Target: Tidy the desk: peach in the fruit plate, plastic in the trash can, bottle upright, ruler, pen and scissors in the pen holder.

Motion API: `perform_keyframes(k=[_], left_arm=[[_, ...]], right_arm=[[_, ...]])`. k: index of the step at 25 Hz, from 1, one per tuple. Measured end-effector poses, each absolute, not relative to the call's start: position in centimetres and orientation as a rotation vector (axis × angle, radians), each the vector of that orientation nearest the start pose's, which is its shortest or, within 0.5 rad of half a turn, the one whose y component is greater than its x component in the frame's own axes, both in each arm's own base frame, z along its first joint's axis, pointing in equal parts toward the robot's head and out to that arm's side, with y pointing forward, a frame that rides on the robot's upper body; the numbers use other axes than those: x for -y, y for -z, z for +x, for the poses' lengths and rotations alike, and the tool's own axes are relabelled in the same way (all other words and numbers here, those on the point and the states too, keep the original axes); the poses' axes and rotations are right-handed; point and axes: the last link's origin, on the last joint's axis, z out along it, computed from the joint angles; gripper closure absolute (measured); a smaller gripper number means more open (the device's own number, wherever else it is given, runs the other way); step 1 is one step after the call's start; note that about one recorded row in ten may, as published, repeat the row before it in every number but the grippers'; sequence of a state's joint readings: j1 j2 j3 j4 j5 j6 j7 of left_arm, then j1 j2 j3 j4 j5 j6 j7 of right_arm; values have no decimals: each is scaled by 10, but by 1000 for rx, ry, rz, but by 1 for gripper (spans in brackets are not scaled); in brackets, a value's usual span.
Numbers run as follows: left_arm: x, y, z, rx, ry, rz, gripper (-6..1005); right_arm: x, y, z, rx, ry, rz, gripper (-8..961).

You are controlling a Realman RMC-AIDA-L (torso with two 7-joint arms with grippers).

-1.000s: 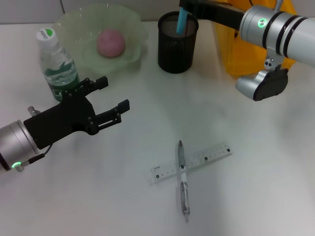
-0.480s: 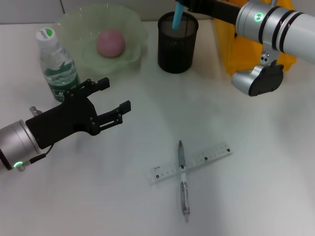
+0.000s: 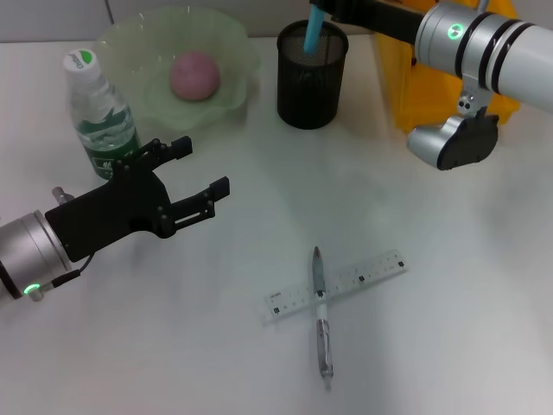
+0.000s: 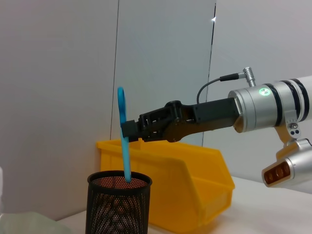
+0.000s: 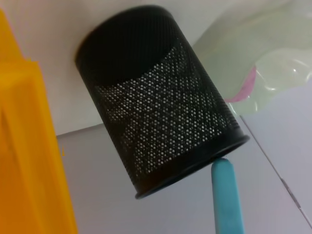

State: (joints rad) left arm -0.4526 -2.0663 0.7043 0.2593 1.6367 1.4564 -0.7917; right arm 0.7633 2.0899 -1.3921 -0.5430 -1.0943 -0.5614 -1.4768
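Since a second ago the right gripper (image 4: 127,130) has lifted slightly and now holds steady, clamping the scissors (image 4: 124,141) blades-down just above the holder (image 3: 312,74) at the desk's (image 3: 449,285) far edge. Left gripper (image 3: 194,177) hovers with fingers spread beside the upright bottle (image 3: 99,112). Peach (image 3: 194,74) sits in the plate (image 3: 130,43). Likely left: pen (image 3: 320,313) crossing the ruler (image 3: 337,285) mid-desk, well apart from both grippers.

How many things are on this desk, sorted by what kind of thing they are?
Containers: 3: fruit plate, pen holder, trash can
Stationery: 3: scissors, pen, ruler
Fruit: 1: peach
Bottles: 1: bottle
Total: 8
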Motion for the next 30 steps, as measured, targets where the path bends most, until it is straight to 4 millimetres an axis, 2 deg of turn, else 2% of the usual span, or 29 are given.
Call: perform_keyframes(k=[15, 18, 30], left_arm=[[-300, 34, -292, 421, 888, -2420, 169], [-300, 33, -293, 419, 886, -2419, 169], [-299, 33, -293, 422, 886, -2418, 169]], right_arm=[[-455, 45, 172, 2068, 833, -1101, 674], [-455, 45, 172, 2067, 834, -1102, 465], [-455, 40, 172, 2004, 811, -1120, 449]])
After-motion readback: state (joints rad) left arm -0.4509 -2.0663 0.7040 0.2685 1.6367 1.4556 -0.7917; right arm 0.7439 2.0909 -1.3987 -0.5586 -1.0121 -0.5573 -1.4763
